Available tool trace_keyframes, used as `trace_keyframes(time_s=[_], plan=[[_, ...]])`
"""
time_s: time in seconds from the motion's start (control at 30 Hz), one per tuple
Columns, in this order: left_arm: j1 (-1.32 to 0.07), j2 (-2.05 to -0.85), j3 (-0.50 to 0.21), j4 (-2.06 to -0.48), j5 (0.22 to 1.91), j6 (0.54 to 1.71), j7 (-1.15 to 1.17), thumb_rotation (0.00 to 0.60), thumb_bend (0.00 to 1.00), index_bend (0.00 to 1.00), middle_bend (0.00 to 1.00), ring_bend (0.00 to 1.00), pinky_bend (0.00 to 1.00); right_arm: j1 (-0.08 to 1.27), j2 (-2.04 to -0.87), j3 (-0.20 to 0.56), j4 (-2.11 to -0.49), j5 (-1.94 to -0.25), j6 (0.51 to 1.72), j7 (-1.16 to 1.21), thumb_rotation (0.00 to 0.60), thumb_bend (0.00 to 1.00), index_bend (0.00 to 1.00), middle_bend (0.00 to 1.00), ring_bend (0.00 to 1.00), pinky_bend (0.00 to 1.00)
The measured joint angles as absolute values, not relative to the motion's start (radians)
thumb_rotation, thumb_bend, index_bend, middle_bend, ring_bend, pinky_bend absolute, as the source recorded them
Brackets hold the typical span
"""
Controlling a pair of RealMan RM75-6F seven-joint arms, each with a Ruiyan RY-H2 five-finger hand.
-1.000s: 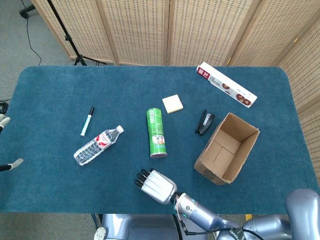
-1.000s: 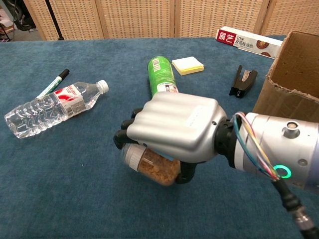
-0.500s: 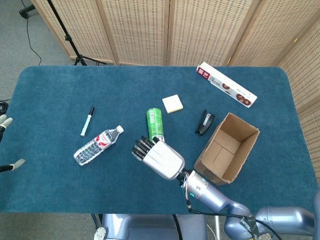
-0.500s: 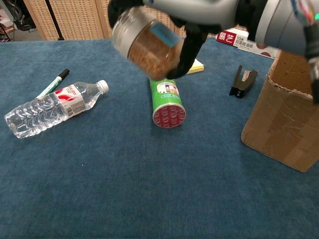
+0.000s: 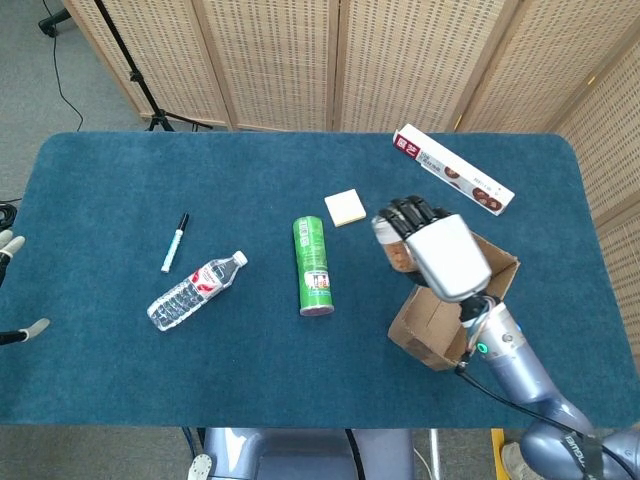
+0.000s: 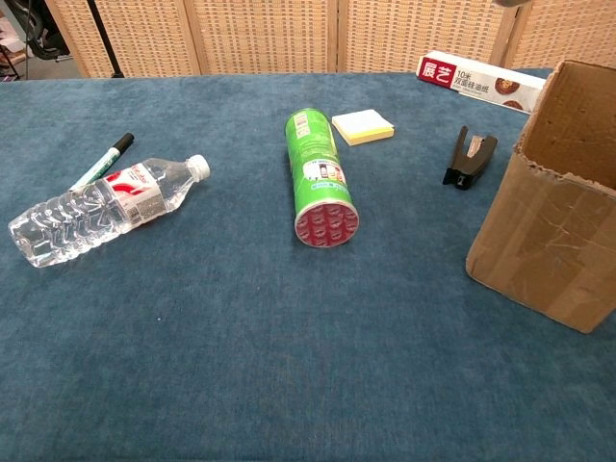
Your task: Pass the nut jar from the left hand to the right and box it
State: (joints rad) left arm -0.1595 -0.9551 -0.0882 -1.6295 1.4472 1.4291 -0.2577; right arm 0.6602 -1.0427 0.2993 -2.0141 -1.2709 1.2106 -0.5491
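Observation:
The nut jar [image 5: 396,252], clear with brown contents, is gripped in my right hand [image 5: 440,250], whose fingers wrap over it. In the head view the hand and jar hang over the left rim of the open cardboard box [image 5: 482,300]. That box stands at the right of the table and shows as a brown wall [image 6: 549,221] in the chest view, where neither hand nor jar appears. Only pale fingertips [image 5: 8,244] of my left hand show at the far left edge, spread apart and holding nothing.
A green tube can [image 5: 313,265] lies mid-table. A water bottle [image 5: 195,290] and marker [image 5: 175,242] lie to its left. Yellow sticky notes [image 5: 345,207] and a long snack box [image 5: 452,169] sit further back. A black stapler [image 6: 470,157] lies just left of the box.
My right hand has lifted the jar from the front middle of the table and carried it right, over the box's rim, leaving the chest view. The left hand has stayed put.

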Motion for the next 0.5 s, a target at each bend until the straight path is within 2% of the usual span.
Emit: trace_keyframes(time_s=[0.13,0.23,0.5], plan=[[-0.161,-0.952,-0.085,-1.633,1.453,1.419,-0.259,0.6,0.0,0.0,0.0,0.0,0.03,0.559,-0.962,0.262,-2.037,-1.247,1.245,-0.443,0.6,0.62,0.64,0.63,0.49,0.55],[-0.162,-0.951,-0.083,-1.635,1.462,1.42,-0.26,0.6,0.0,0.0,0.0,0.0,0.03,0.519,-0.947,0.224,-2.033,-1.225,1.249,-0.401,0.6,0.63,0.64,0.63,0.49,0.55],[-0.158,-0.951,-0.082,-1.636,1.463,1.426,-0.258,0.6,0.0,0.0,0.0,0.0,0.03,0.507,-0.995,0.193,-1.937,-1.162,1.173,-0.297,0.6,0.65,0.64,0.63,0.49,0.55]])
